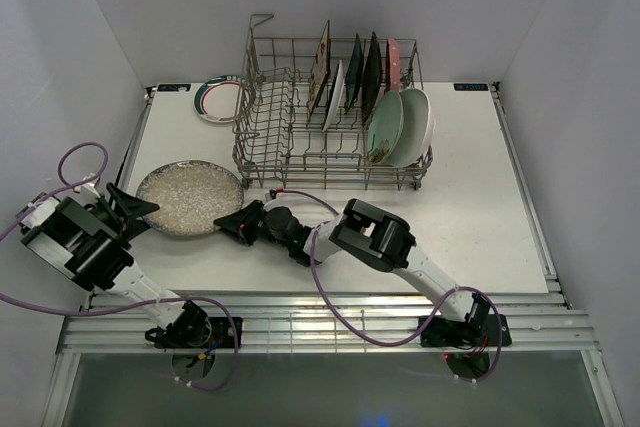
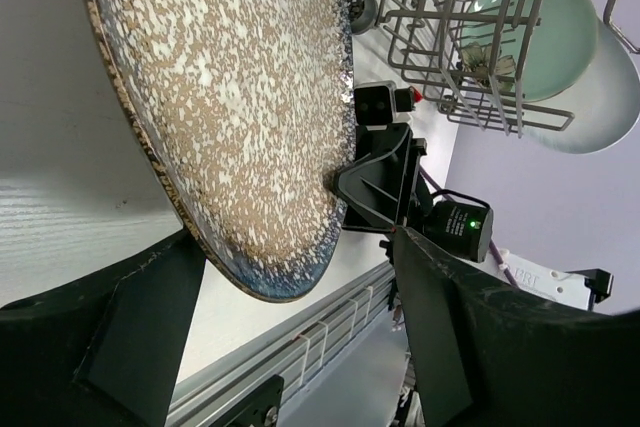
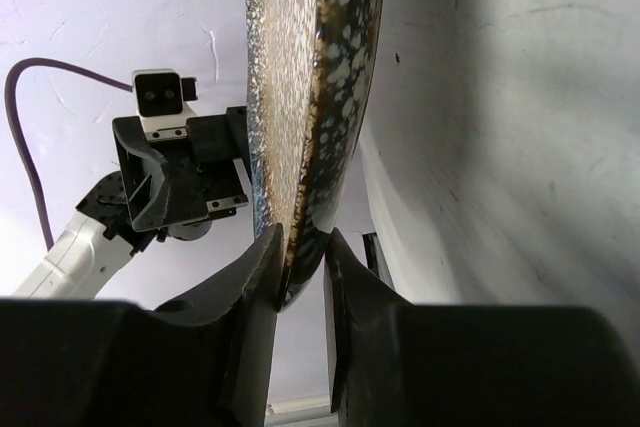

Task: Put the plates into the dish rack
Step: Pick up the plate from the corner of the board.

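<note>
Plate loading, late stage. The grey wire dish rack [image 1: 262,137] stands toward the far edge of the white table [image 1: 480,207]. It holds seven plates upright between its tines: a cream flowered square plate [image 1: 321,65], a white oval plate [image 1: 334,97], two dark square plates [image 1: 353,72], a pink scalloped plate [image 1: 393,62], a mint round plate [image 1: 385,127] and a large white round plate [image 1: 418,125]. Two plates are outside it. The speckled grey round plate [image 1: 188,197] is on the left half of the table, between the rack and the near edge. My right gripper [image 1: 232,220] is clamped narrow on its right rim, one finger on each face. My left gripper [image 1: 140,209] stands wide at the opposite rim, gripping nothing. The white round plate with a green-and-red rim [image 1: 218,99] lies flat at the far left corner, just beside the rack, untouched. By my judgement, seven of nine are loaded; the speckled plate is next.
</note>
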{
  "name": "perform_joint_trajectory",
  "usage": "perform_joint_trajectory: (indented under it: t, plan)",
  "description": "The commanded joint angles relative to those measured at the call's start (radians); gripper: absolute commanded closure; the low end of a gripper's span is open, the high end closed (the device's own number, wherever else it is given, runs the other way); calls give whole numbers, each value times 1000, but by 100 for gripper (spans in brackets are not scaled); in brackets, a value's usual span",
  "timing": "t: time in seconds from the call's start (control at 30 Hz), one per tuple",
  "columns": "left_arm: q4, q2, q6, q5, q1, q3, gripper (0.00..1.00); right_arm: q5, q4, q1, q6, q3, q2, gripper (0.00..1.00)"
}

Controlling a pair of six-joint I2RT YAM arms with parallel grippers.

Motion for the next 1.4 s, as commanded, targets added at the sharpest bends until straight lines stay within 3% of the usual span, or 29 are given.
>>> perform_joint_trajectory:
  t: [0.0,0.23,0.47,0.67,0.83,1.0,1.17,1.37]
  plan:
    - [2,-41,64,63,5,59,15,-5,86,17,52,-34,-60,92]
    - [82,-148,68,-32,5,43,15,-14,112,22,53,-40,-75,92]
    - [208,-352,49,-170,5,-9,14,-15,139,28,55,-58,-86,92]
    - [228,-425,121,-221,7,0,14,-21,142,31,53,-63,-98,92]
    - [255,-559,296,-232,4,-27,12,-28,138,43,43,-65,-115,92]
    - [279,-673,399,-233,-1,-69,2,-20,139,68,33,-78,-132,92]
    - [280,-808,677,-201,-5,-171,2,-3,115,84,-8,-94,-164,92]
    - [351,-922,821,-181,-5,-254,2,-8,64,83,-42,-97,-207,92]
